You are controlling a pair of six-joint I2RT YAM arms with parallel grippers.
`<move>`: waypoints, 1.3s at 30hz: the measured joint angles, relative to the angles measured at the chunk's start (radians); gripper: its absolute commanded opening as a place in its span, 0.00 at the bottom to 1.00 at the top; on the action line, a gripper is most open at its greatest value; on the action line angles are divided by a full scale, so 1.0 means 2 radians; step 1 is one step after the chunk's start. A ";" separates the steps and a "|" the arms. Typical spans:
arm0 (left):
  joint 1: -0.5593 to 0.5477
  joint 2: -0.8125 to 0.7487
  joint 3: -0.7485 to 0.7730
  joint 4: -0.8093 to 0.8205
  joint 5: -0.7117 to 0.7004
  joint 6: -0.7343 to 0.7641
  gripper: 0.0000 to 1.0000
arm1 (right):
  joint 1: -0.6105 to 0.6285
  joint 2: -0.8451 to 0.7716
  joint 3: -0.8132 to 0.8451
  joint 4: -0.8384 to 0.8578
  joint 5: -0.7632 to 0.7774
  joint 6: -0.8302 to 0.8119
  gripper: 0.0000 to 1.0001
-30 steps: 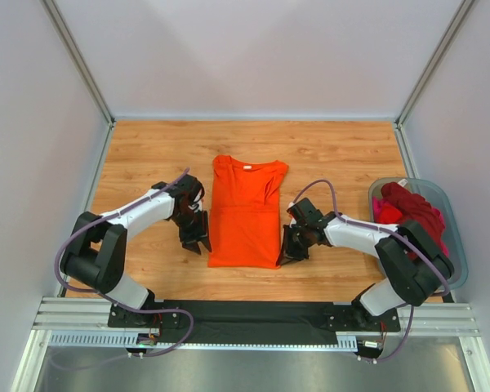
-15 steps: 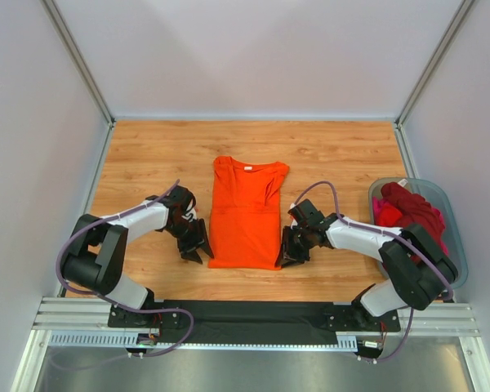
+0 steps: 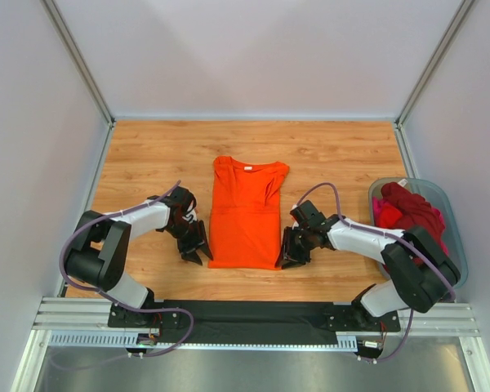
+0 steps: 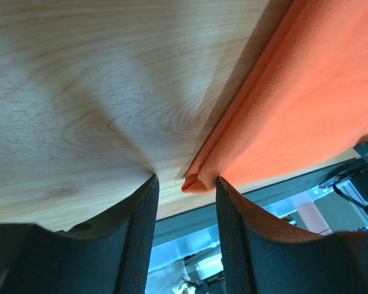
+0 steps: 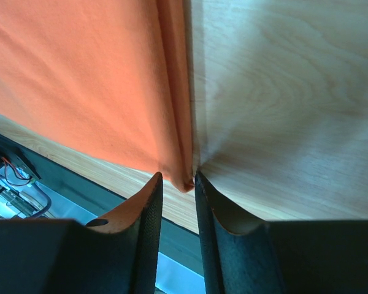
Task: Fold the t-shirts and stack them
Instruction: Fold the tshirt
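The orange t-shirt (image 3: 245, 216) lies flat in the middle of the table, folded into a long narrow strip with its neck at the far end. My left gripper (image 3: 198, 251) sits low at the shirt's near left corner. In the left wrist view its jaws (image 4: 185, 179) are open with the folded corner of the shirt (image 4: 294, 92) between the tips. My right gripper (image 3: 287, 257) is at the near right corner. Its jaws (image 5: 178, 174) are narrowly open, straddling that corner of the shirt (image 5: 80, 73). Dark red t-shirts (image 3: 412, 208) and a pink one (image 3: 381, 214) lie heaped in the tub.
The grey-blue plastic tub (image 3: 456, 245) stands at the right edge of the table, beside the right arm. The metal rail and black strip (image 3: 253, 314) run along the near edge, on the near side of both grippers. White walls enclose the table.
My left gripper has moved toward me along the shirt's left edge, down to its near left corner. My right gripper has stayed at the right corner. The shirt has not moved.
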 measured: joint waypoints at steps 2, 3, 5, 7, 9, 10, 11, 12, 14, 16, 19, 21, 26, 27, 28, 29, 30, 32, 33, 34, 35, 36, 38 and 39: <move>0.000 0.000 0.000 0.001 0.001 0.000 0.47 | 0.000 -0.006 -0.005 -0.001 0.002 0.003 0.29; 0.000 0.000 -0.001 0.002 0.002 0.000 0.47 | 0.000 -0.008 -0.007 -0.002 0.002 0.005 0.28; 0.000 0.000 -0.005 0.007 0.008 -0.001 0.45 | 0.001 -0.011 -0.009 -0.004 0.005 0.007 0.28; 0.000 0.000 -0.011 0.012 0.016 -0.003 0.44 | 0.001 -0.011 -0.009 -0.005 0.006 0.008 0.28; 0.000 0.000 -0.015 0.015 0.023 -0.004 0.42 | 0.002 -0.011 -0.009 -0.004 0.007 0.009 0.27; 0.000 0.000 -0.018 0.017 0.026 -0.005 0.41 | 0.002 -0.011 -0.009 -0.004 0.008 0.009 0.26; 0.000 0.000 -0.019 0.019 0.028 -0.006 0.38 | 0.003 -0.011 -0.009 -0.004 0.008 0.009 0.24; 0.000 0.000 -0.021 0.019 0.030 -0.006 0.37 | 0.004 -0.010 -0.009 -0.004 0.009 0.009 0.23; 0.000 0.000 -0.023 0.022 0.032 -0.008 0.31 | 0.005 -0.007 -0.009 -0.002 0.008 0.012 0.19; 0.000 0.001 -0.026 0.026 0.034 -0.009 0.27 | 0.005 -0.006 -0.010 0.002 0.005 0.015 0.15; 0.000 0.006 -0.027 0.031 0.037 -0.013 0.10 | 0.006 -0.005 -0.015 0.009 0.003 0.019 0.08; 0.000 0.008 -0.027 0.035 0.037 -0.015 0.00 | 0.006 -0.005 -0.018 0.014 0.000 0.020 0.00; 0.000 0.007 -0.021 0.026 0.034 -0.015 0.00 | 0.008 -0.007 -0.019 0.017 0.001 0.020 0.00; 0.000 0.007 -0.016 0.019 0.032 -0.015 0.00 | 0.009 -0.009 -0.019 0.017 0.002 0.020 0.00; 0.000 0.006 -0.012 0.014 0.031 -0.015 0.00 | 0.009 -0.012 -0.020 0.014 0.005 0.019 0.00; 0.000 0.002 -0.007 0.008 0.029 -0.015 0.00 | 0.010 -0.018 -0.020 0.008 0.009 0.019 0.00; 0.000 -0.003 -0.002 0.001 0.028 -0.016 0.00 | 0.011 -0.026 -0.021 0.002 0.011 0.019 0.00; 0.000 -0.018 0.009 -0.013 0.027 -0.017 0.00 | 0.012 -0.046 -0.021 -0.012 0.017 0.018 0.00; 0.000 -0.027 0.014 -0.021 0.025 -0.019 0.00 | 0.013 -0.057 -0.021 -0.019 0.019 0.017 0.00; 0.000 -0.036 0.018 -0.028 0.024 -0.021 0.00 | 0.014 -0.070 -0.021 -0.025 0.021 0.017 0.01; 0.000 -0.044 0.021 -0.034 0.024 -0.022 0.00 | 0.014 -0.079 -0.021 -0.031 0.023 0.017 0.00; 0.000 -0.052 0.023 -0.040 0.023 -0.024 0.00 | 0.014 -0.091 -0.021 -0.038 0.025 0.016 0.00; 0.000 -0.064 0.029 -0.053 0.024 -0.028 0.00 | 0.014 -0.107 -0.019 -0.053 0.028 0.014 0.00; -0.001 -0.068 0.030 -0.058 0.024 -0.029 0.00 | 0.014 -0.114 -0.016 -0.062 0.031 0.013 0.00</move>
